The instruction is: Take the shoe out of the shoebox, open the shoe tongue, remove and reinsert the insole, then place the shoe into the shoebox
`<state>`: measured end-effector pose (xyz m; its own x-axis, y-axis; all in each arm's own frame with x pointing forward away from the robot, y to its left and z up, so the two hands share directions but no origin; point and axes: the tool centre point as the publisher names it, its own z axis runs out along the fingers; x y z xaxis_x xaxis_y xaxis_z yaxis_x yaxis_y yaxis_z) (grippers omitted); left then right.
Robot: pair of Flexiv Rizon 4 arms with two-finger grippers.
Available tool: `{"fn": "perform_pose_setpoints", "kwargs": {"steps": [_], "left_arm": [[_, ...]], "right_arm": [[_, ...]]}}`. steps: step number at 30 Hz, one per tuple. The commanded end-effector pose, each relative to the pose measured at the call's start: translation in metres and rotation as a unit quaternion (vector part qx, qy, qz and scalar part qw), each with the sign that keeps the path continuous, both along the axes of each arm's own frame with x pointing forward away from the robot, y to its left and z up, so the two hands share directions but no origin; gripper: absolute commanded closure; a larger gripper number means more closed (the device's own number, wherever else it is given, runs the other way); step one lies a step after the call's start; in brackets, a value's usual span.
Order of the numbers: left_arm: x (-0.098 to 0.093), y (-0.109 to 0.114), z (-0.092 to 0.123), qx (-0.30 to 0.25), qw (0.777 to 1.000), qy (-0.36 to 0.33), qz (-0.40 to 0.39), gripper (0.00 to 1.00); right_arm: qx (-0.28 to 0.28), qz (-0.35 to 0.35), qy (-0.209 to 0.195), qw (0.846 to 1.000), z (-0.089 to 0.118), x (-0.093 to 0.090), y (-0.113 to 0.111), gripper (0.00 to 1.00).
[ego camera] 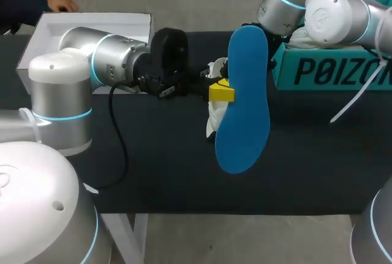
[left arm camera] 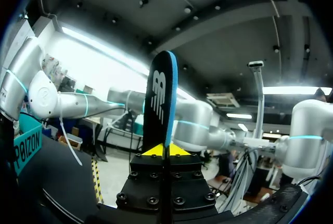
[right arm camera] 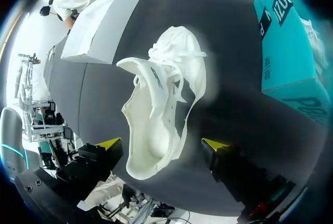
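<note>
Over black table: clamping blue insole in left gripper; holding right gripper spread wide above shoe, shoebox at three o'clock.

We see a smooth, matt blue insole, a soft white cloth shoe, a matt black tabletop and a smooth teal cardboard shoebox.

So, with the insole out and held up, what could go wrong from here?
The left gripper pinches the insole only at one edge, so it may swivel or slip during reinsertion. The shoe lies loose with the right gripper open over it; pushing the insole in could shove it across the table.
</note>
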<state>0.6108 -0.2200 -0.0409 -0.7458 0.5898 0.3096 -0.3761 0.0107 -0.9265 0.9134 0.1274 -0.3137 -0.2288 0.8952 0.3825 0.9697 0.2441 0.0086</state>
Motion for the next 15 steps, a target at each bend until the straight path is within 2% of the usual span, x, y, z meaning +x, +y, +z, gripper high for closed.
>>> {"fn": "perform_pose_setpoints", "kwargs": {"steps": [1,4,7,13,15], "left_arm": [[0.000,-0.001,0.000,0.000,1.000,0.000,0.000,1.00],[0.000,-0.001,0.000,0.000,1.000,0.000,0.000,1.00],[0.000,-0.001,0.000,0.000,1.000,0.000,0.000,1.00],[0.000,-0.001,0.000,0.000,1.000,0.000,0.000,1.00],[0.000,-0.001,0.000,0.000,1.000,0.000,0.000,1.00]], "right_arm": [[0.050,-0.028,0.001,0.998,0.005,0.001,-0.002,0.00],[0.165,-0.084,-0.025,0.982,0.025,0.004,-0.002,0.00],[0.270,-0.119,-0.040,0.954,0.042,0.006,-0.003,0.00],[0.403,-0.141,-0.056,0.902,0.075,0.007,-0.006,0.00],[0.426,-0.154,-0.058,0.890,0.085,0.005,-0.011,0.00]]}}
